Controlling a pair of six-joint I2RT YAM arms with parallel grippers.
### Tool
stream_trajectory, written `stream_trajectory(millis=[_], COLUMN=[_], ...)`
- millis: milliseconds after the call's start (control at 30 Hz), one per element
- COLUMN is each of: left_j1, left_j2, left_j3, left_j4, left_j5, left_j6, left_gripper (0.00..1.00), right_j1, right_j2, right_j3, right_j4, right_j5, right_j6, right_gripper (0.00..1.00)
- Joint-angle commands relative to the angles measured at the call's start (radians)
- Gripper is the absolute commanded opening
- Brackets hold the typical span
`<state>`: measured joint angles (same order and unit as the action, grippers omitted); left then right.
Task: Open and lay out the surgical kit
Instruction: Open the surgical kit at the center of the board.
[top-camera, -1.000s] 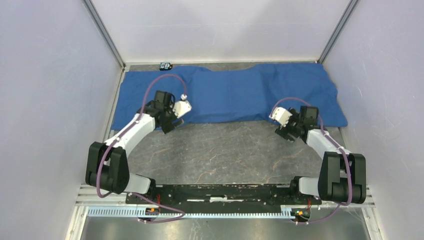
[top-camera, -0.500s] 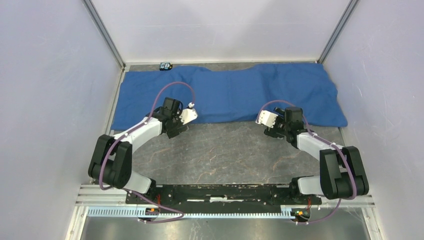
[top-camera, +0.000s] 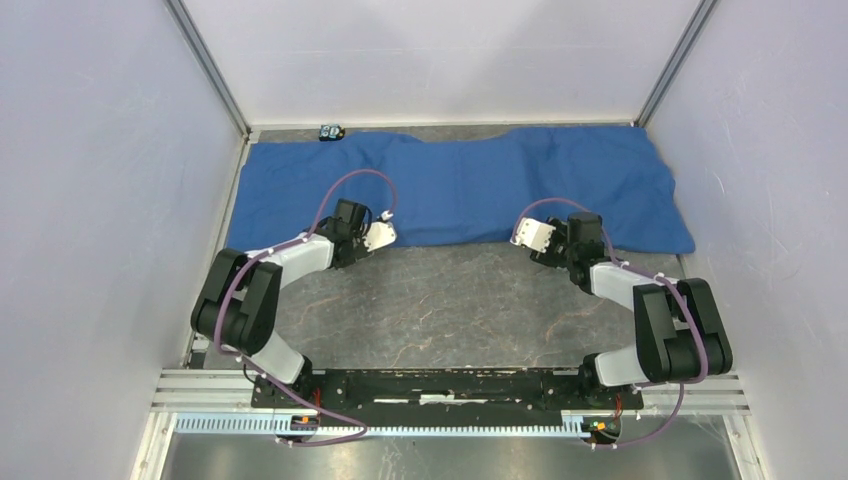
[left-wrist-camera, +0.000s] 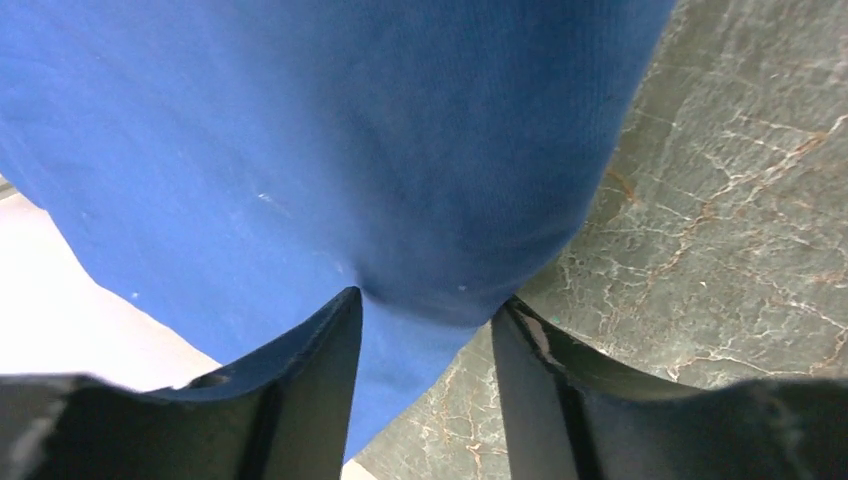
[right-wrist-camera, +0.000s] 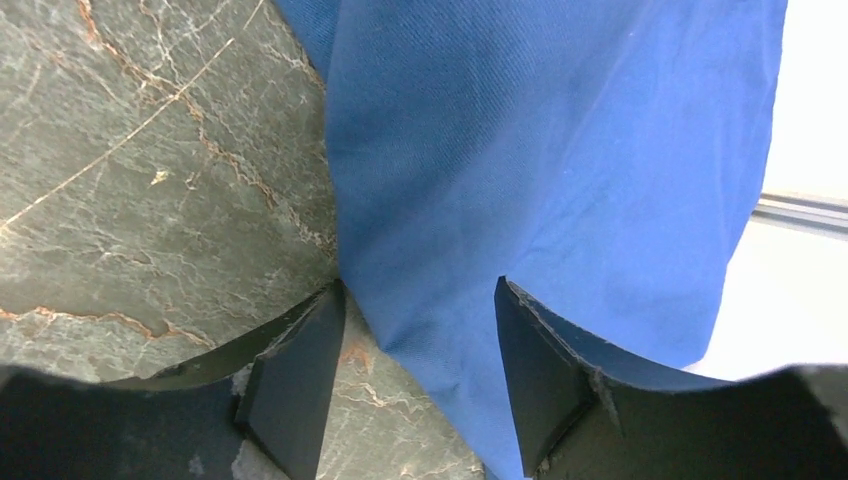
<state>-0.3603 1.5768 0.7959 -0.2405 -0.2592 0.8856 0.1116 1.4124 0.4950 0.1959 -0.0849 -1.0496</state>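
Observation:
The blue cloth wrap lies spread flat across the far part of the table. My left gripper is low at its near edge, left of centre. In the left wrist view the gripper is open, with a fold of the cloth edge between the fingers. My right gripper is at the near edge right of centre. In the right wrist view it is open, with the cloth edge between the fingers. The steel tray, pan, instruments and packets are out of view.
A small block toy sits at the back edge, behind the cloth's left part. Grey marble tabletop lies between the cloth and the arm bases. White walls enclose the table on three sides.
Both grippers have moved inward along the cloth's near edge, the left one to the right and the right one to the left, and the left gripper has moved lower.

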Motion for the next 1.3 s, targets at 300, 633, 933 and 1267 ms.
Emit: stream_trajectory(millis=[300, 633, 933, 1267], left_j1=[0.000, -0.001, -0.001, -0.002], left_j2=[0.013, -0.082, -0.178, -0.315], left_j3=[-0.046, -0.091, -0.177, -0.283], left_j4=[0.047, 0.020, 0.043, -0.029], left_j5=[-0.040, -0.042, -0.052, -0.070], left_j6=[0.026, 0.007, 0.003, -0.027], left_gripper=[0.03, 0.02, 0.02, 0.02], right_j1=[0.003, 0.002, 0.003, 0.002], right_j2=[0.045, -0.004, -0.105, -0.226], right_j3=[0.010, -0.021, -0.103, -0.178], right_j4=[-0.108, -0.133, -0.153, -0.289], right_j5=[-0.013, -0.019, -0.029, -0.052], right_j6=[-0.003, -0.009, -0.047, -0.062], right_gripper=[0.25, 0.00, 0.00, 0.00])
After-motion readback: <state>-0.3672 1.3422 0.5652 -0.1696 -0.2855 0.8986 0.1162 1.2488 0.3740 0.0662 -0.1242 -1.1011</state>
